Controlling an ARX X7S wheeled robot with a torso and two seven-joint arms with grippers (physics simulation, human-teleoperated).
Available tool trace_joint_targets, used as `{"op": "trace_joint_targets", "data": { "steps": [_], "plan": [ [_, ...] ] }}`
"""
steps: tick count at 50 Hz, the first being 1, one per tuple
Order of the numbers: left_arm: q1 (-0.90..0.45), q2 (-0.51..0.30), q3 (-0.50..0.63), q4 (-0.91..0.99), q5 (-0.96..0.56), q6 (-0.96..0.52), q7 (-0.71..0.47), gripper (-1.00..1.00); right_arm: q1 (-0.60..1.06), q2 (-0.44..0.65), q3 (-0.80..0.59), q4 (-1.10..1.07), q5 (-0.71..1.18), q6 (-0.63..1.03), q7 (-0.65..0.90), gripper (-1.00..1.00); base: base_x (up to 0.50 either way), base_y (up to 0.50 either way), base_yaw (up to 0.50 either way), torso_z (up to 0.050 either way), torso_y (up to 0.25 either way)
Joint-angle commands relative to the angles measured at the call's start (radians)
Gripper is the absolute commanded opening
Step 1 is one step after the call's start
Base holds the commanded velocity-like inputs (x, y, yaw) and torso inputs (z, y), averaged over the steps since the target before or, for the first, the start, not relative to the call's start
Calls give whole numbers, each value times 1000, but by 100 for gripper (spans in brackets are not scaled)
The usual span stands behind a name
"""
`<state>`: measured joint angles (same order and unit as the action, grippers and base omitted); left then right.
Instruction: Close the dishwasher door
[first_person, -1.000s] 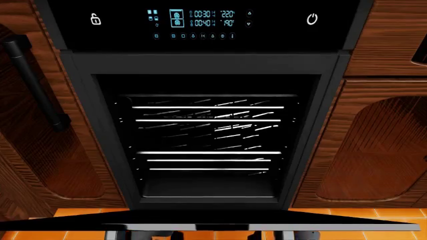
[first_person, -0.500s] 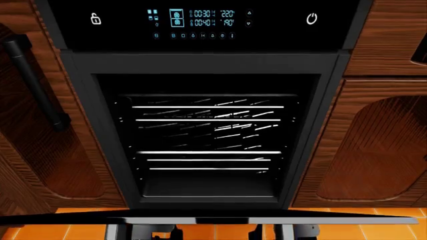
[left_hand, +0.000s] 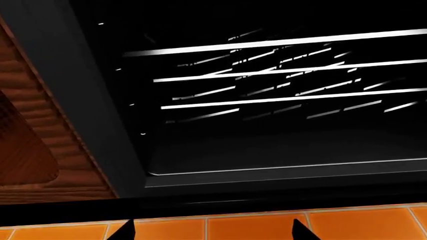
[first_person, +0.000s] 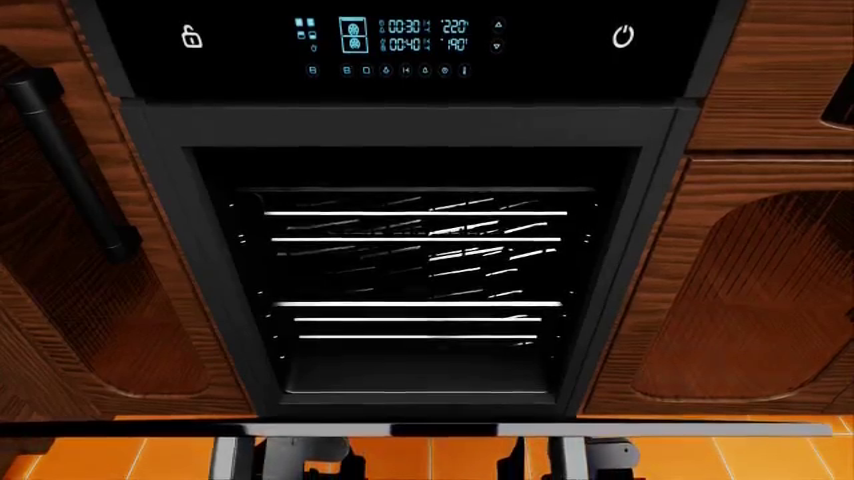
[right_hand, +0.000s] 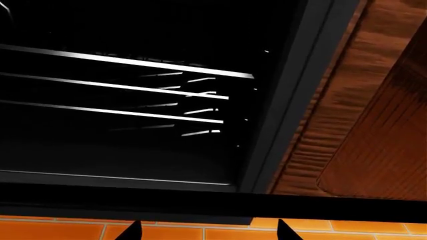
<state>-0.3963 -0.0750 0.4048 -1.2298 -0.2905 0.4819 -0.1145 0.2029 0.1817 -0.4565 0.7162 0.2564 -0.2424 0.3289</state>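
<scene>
The glossy black dishwasher door (first_person: 134, 429) hangs open, seen nearly edge-on as a thin dark band across the bottom of the head view, with its grey squared metal bar handle (first_person: 414, 430) along the near edge and the orange tiled floor (first_person: 107, 460) showing beneath. Behind it the black appliance cavity (first_person: 414, 290) with its bright wire racks (first_person: 414, 225) stands exposed under the blue-lit control panel (first_person: 400, 40). The step in hand looks like the lift from below: both arms sit under the door, their upper parts just visible in the head view. The left gripper (left_hand: 212, 231) and right gripper (right_hand: 205, 230) each show two dark fingertips spread apart, holding nothing. Whether either touches the door's underside cannot be told. Only the wrist views show the spread tips; only the head view shows the brown wooden cabinet doors (first_person: 747, 300) on both sides. Next, the arms probably need to push upward and forward together, swinging the panel toward the frame.
</scene>
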Motion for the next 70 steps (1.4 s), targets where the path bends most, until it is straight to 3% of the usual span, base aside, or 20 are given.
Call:
{"op": "trace_joint_targets", "data": {
  "steps": [1, 6, 39, 70],
  "plan": [
    [-17, 1, 5, 23, 7, 4, -4, 100, 52, 12, -7, -46, -34, -8, 12, 100, 0, 0, 0, 0, 0],
    [-59, 23, -11, -75, 2, 47, 16, 100, 79, -3, -7, 16, -38, -33, 9, 100, 0, 0, 0, 0, 4],
    [-157, 41, -201, -79, 199, 28, 18, 100, 274, -95, -2, 376, -37, -194, -30, 100, 0, 0, 0, 0, 3],
    [-287, 44, -285, -79, 276, -27, 7, 100, 445, -134, 8, 589, -52, -312, -13, 100, 0, 0, 0, 2, 7]
  ]
}}
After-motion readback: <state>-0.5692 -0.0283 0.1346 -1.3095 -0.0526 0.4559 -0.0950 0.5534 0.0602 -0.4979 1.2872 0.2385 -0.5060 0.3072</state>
